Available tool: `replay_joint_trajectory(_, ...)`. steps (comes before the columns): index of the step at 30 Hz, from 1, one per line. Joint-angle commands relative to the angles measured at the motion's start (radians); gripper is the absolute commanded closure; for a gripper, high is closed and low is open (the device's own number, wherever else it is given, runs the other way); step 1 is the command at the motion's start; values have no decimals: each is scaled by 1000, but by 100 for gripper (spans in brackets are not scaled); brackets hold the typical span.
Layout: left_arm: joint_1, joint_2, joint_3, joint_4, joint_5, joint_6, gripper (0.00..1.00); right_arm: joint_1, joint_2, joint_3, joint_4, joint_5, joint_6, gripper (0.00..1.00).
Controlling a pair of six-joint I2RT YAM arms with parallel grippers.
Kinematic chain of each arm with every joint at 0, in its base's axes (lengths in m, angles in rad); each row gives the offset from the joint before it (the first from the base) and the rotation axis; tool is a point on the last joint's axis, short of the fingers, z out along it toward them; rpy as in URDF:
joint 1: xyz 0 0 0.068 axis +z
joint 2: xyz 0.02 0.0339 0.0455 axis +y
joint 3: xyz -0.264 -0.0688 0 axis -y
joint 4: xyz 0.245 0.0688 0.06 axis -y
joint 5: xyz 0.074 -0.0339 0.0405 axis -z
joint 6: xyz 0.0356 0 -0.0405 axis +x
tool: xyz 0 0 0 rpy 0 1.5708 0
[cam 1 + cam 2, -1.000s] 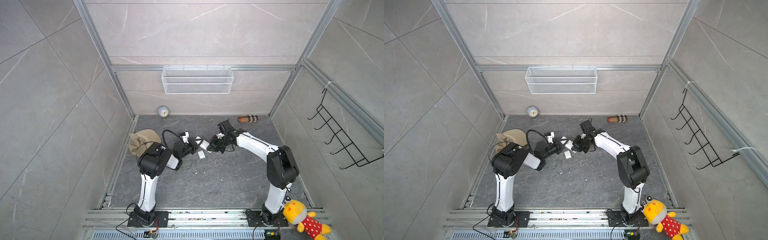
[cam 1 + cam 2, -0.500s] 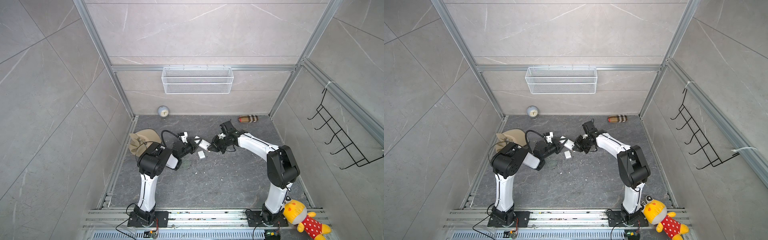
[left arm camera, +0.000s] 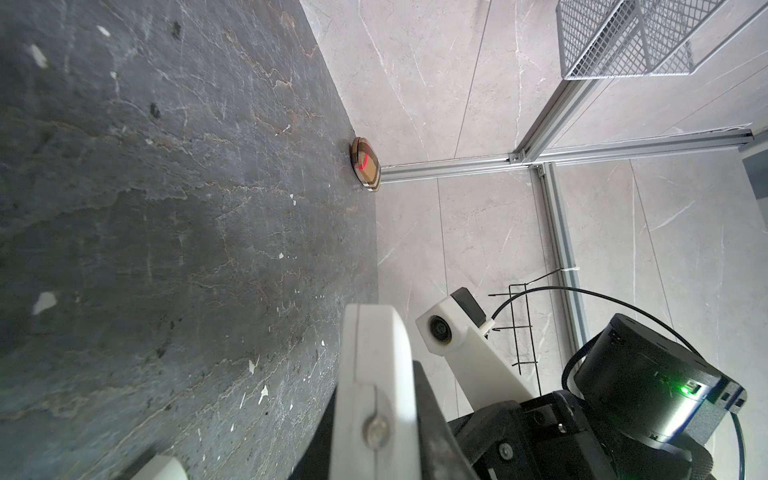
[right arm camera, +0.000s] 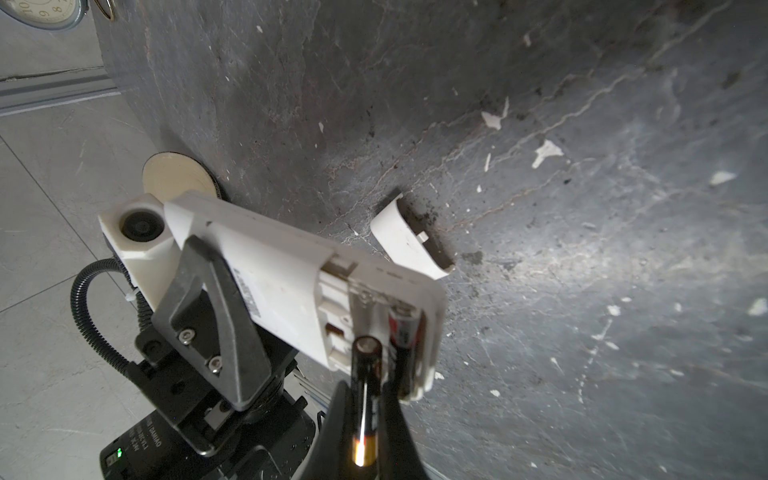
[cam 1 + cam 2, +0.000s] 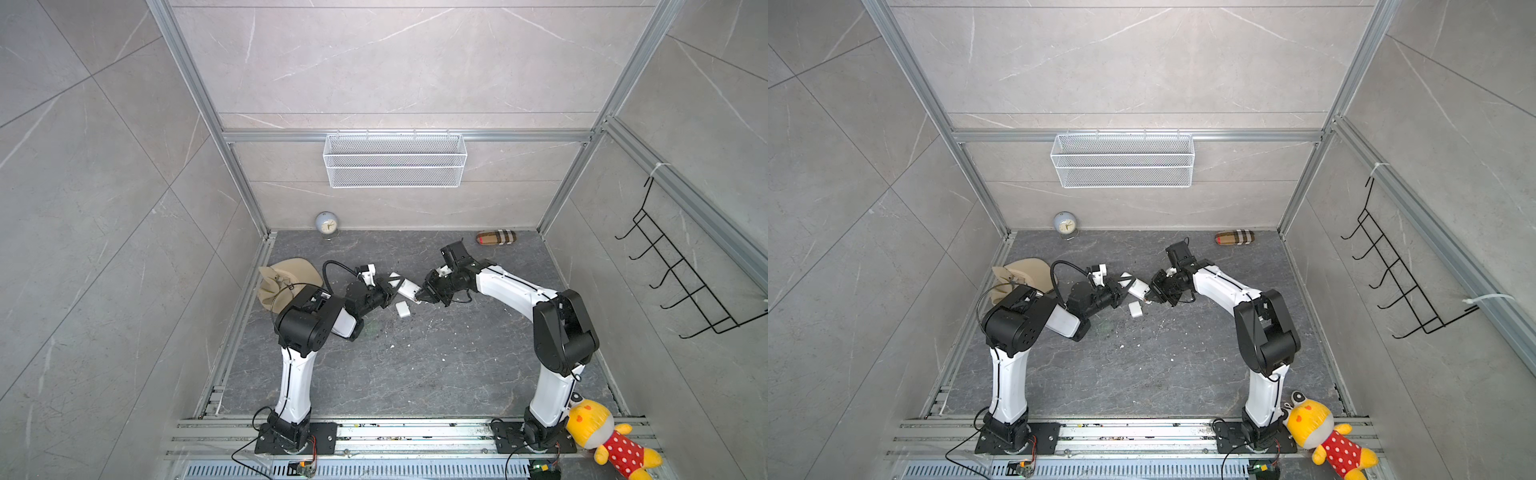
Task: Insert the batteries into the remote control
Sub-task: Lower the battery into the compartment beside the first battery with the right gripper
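**White plastic remote clamped, one battery in, one pinched at the slot**

White glossy plastic everywhere on this one. The left gripper [image 5: 387, 293] was pressed shut on the remote control [image 4: 286, 282]. Its flat black fingers [image 4: 220, 307] clamped the oblong body with the plain back showing, out in the middle of the floor between the two arms. The back hatch was off, so the ribbed rectangular compartment at the remote's end sat open.

The seated battery [image 4: 405, 328], a black cylinder with a red band and a shiny label, lay in the slot along the remote's outer edge. The right gripper [image 4: 365, 440] was pinching the loose battery [image 4: 366, 386] lengthwise between its dark tapered fingers. That one was glossy black with a coppery band, and its round silver end cap was aimed at the empty slot next to the seated one. Couldn't tell whether the cap was actually touching the plastic.

The battery cover [image 4: 409, 241], a thin curved white shell with a small tab, lay on the slate floor [image 4: 602, 257] just beside the remote's open end, not touching it. The floor was dark grey, rough and veined, dotted with white chips. On the back wall hung a white wire-mesh basket [image 5: 395, 160], with a round pale clock [image 5: 327, 223] at the wall's foot.
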Motion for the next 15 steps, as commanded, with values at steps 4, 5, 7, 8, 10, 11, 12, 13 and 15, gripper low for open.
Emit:
replay_joint_trajectory(4,-3,-52,26,71,20,-10,100,-11,28,-9,21,-17,25,84)
replay_joint_trajectory(5,-3,-51,27,71,20,-10,100,-11,27,-10,20,-17,25,81)
replay_joint_trajectory(7,-2,-50,27,71,18,-14,100,-11,23,-7,13,-18,24,77)
replay_joint_trajectory(8,-2,-49,27,71,15,-16,100,-11,21,-5,8,-19,21,76)
replay_joint_trajectory(10,-2,-50,27,71,13,-24,100,-12,13,-2,-4,-18,14,72)
replay_joint_trajectory(11,-2,-50,27,71,12,-29,100,-14,8,0,-11,-17,10,71)
replay_joint_trajectory(12,-3,-49,27,71,11,-33,100,-14,3,0,-15,-15,6,70)
replay_joint_trajectory(13,-2,-48,28,71,9,-42,100,-14,-4,1,-21,-15,2,70)
replay_joint_trajectory(15,0,-48,29,71,8,-67,100,-16,-22,3,-36,-9,-12,69)
